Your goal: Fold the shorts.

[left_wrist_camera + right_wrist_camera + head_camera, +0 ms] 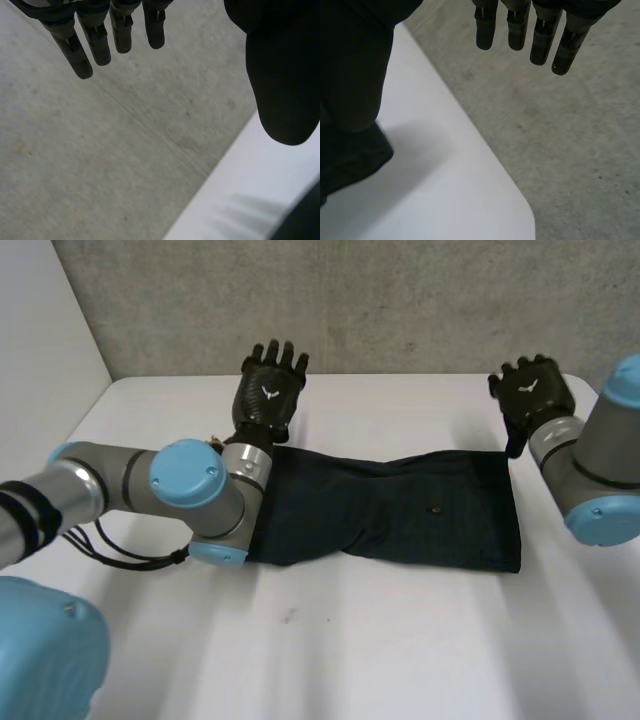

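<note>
Dark navy shorts lie flat across the middle of the white table, stretched from left to right. My left hand is lifted above the far left end of the shorts, open, fingers straight and holding nothing. My right hand hovers just beyond the shorts' far right corner, also open and empty, fingers straight. Under that hand's thumb, a dark corner of the shorts rests on the table.
A grey concrete wall runs behind the table's far edge. The table's rounded right corner ends over grey floor. Bare white tabletop lies in front of the shorts. My left forearm crosses the shorts' left end.
</note>
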You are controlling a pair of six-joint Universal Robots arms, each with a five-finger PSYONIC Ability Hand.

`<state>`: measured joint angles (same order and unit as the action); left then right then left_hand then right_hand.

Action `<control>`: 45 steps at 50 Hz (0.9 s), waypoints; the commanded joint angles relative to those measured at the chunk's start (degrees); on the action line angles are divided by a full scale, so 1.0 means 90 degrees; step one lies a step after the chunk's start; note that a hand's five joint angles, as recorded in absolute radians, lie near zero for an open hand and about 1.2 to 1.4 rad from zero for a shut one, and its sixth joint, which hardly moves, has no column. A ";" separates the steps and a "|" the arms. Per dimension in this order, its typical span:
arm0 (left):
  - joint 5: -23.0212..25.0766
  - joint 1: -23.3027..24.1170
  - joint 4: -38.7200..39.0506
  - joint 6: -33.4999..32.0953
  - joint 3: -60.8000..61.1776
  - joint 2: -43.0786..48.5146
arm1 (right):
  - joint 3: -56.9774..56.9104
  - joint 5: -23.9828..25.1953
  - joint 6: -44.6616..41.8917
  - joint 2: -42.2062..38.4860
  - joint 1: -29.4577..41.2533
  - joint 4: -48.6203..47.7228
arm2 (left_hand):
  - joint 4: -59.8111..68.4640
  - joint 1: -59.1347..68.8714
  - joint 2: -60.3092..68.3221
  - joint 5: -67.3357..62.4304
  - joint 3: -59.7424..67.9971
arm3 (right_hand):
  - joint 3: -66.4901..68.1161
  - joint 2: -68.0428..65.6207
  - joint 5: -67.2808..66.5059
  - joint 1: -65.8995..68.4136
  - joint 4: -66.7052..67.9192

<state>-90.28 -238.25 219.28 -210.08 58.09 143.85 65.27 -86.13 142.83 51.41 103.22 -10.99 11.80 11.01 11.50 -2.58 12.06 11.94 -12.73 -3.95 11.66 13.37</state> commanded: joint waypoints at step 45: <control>-0.0418 -0.0599 -0.2352 0.0334 0.2285 -0.1540 | 0.4154 0.1475 0.1678 0.1524 -0.0863 -0.0302 | 0.0049 0.0136 0.0082 0.0038 0.0019 | 0.4610 -0.4523 -0.4387 0.4641 0.4451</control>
<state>-94.09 -243.98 198.15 -207.26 77.42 134.19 102.54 -72.92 157.34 65.00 95.37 -13.63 11.80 11.17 11.45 -2.58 12.06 36.70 -36.39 -24.89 31.02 36.53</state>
